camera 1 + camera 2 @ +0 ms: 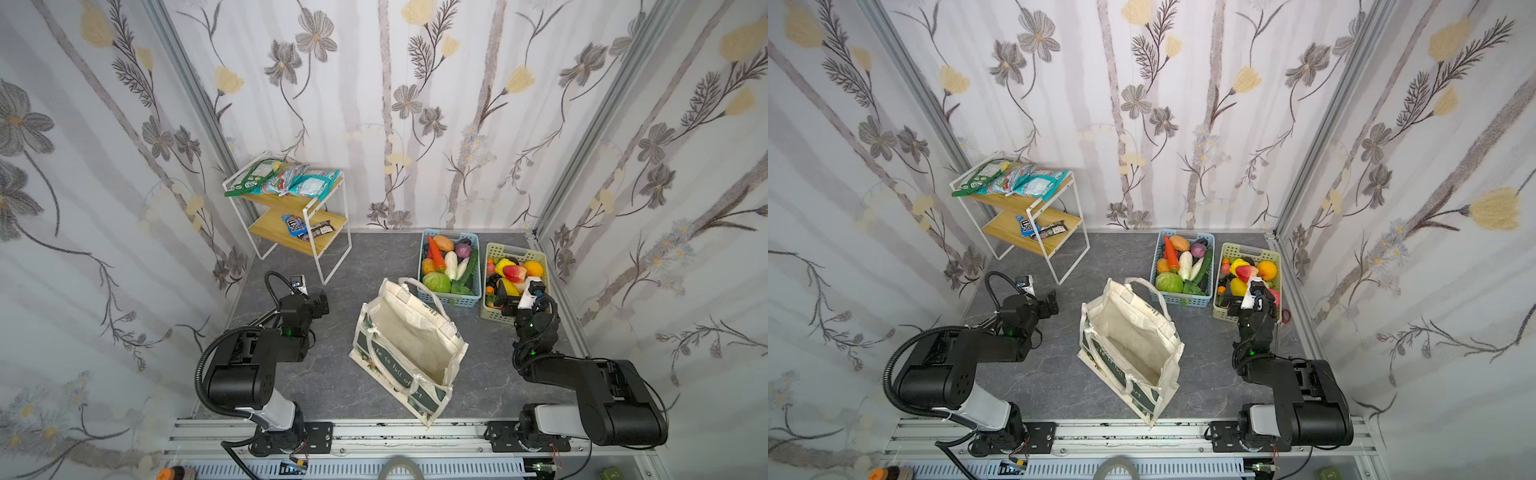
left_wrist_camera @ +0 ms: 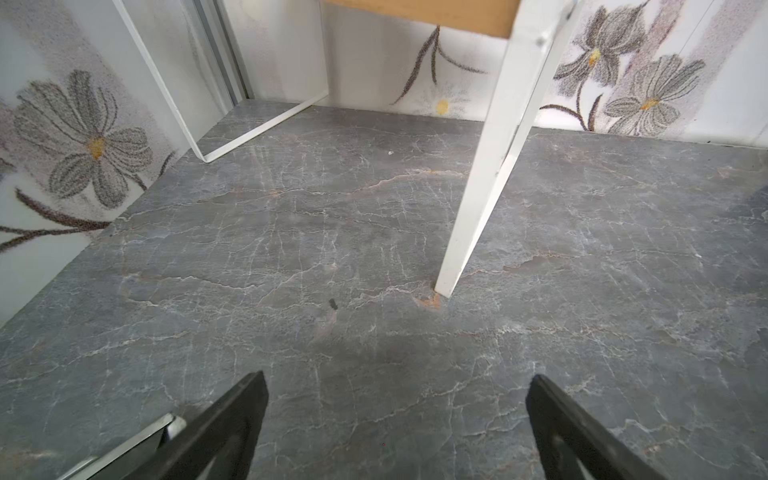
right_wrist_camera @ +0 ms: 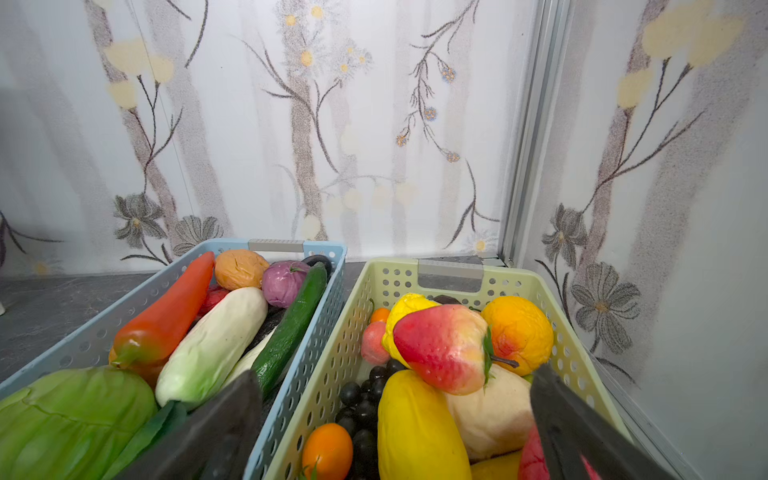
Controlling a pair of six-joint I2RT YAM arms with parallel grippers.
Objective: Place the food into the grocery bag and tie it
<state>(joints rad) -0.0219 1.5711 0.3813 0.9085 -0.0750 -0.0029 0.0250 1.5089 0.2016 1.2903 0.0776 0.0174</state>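
The cream grocery bag (image 1: 409, 345) (image 1: 1131, 347) stands open mid-table, its inside showing nothing. Food fills two baskets behind it: an orange carrot (image 3: 166, 316) and green cabbage (image 3: 70, 419) in one, yellow fruit (image 3: 415, 428) and orange fruit (image 3: 519, 332) in the other. Snack packets (image 1: 282, 178) lie on a shelf at back left. My right gripper (image 1: 500, 297) (image 3: 395, 374) hovers open over the fruit, holding nothing. My left gripper (image 1: 322, 305) (image 2: 397, 378) is open above bare table, left of the bag.
A white-framed wooden shelf (image 1: 291, 224) stands at back left, with one leg (image 2: 478, 187) just ahead of my left gripper. The blue basket (image 1: 451, 301) and pale green basket (image 1: 494, 318) sit side by side near the right wall. Floral walls enclose three sides.
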